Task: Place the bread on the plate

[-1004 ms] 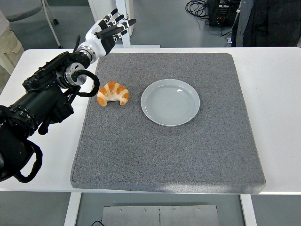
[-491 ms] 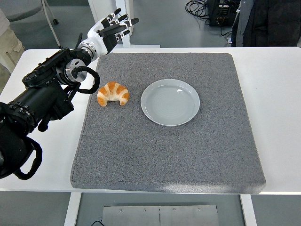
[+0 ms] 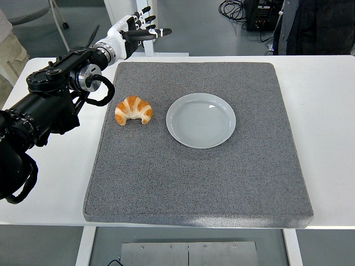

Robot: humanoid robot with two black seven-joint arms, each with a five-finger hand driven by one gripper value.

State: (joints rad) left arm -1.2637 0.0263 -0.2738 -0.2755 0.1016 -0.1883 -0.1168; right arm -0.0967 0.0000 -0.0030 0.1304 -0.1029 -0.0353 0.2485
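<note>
A golden croissant [image 3: 133,110] lies on the grey mat [image 3: 199,177], just left of a pale round plate [image 3: 201,119] that holds nothing. My left hand [image 3: 141,30] hovers high over the mat's far left corner, well beyond the croissant, with its fingers spread and nothing in them. The black left arm [image 3: 44,111] runs in from the left edge. The right arm is out of sight.
The mat covers most of the white table [image 3: 327,111]. A person's beige trouser leg [image 3: 11,52] shows at the top left. Dark clothing [image 3: 316,25] and cables sit beyond the table's far right.
My left hand has turned a little to the right, with its fingers still spread. The croissant and plate have not moved.
</note>
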